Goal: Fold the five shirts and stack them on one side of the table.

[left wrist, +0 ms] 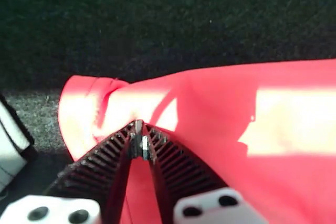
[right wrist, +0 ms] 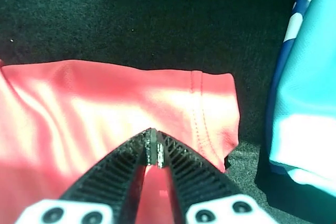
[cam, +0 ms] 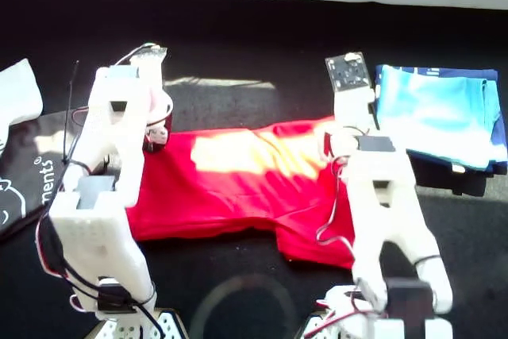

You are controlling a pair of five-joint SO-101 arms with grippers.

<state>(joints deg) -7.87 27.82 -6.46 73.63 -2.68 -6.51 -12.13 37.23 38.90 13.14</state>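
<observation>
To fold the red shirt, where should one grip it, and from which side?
Pinch the red shirt at its two far end corners, from above on the arms' side, where the left gripper and right gripper sit: it lies flat and wide, so the ends should lift evenly.

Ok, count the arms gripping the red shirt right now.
2. The left gripper has its jaws shut on the red shirt at its left end. The right gripper pinches the opposite end, beside the folded blue pile.
</observation>
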